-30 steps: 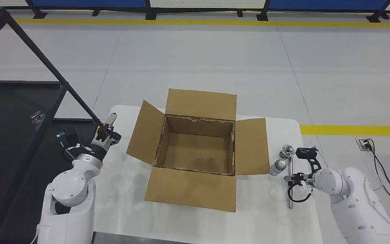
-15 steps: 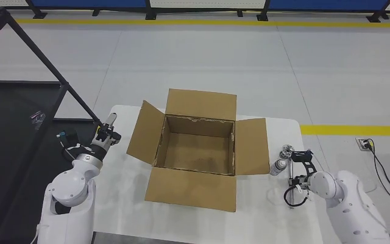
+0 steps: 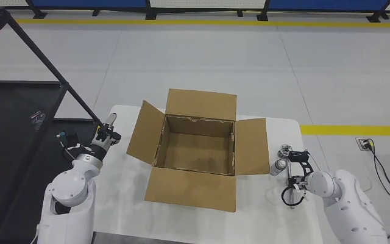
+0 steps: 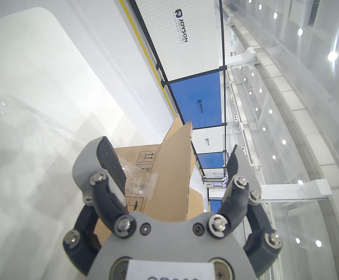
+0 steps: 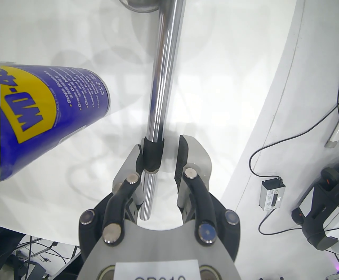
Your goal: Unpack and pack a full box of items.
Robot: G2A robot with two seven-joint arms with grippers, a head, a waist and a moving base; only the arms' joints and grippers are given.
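The left gripper point(image 3: 108, 135) hangs over the table's point(image 3: 256, 207) 9 o'clock edge, well apart from the cardboard box point(image 3: 195, 152). Its fingers point(image 4: 110, 161) are spread wide and hold nothing. In the left wrist view a loose piece of clear packing tape shows just beside one finger pad, against the side of the box; I cannot tell whether it touches the pad.

The box stands in the middle of the table with all four flaps folded outward, toward 9, 12, 3 and 6 o'clock, and its bare cardboard floor shows. Its longer side runs from 9 to 3 o'clock.

Just off the 3 o'clock flap a blue and yellow spray can point(image 5: 53, 111) stands upright, long axis vertical. Just beside it, toward 3 o'clock, a chrome rod point(image 5: 161, 79) lies flat on the table. The rod's long axis runs roughly from 12 to 6 o'clock, and a separate round metal object point(image 5: 137, 4) sits beside its 12 o'clock end.

The right gripper point(image 5: 162, 148) is low over the rod's 6 o'clock end, pointing along it toward 12 o'clock. Its fingers stand at a narrow opening with the rod between them. One pad lies against the rod, and the other is a little apart from it.
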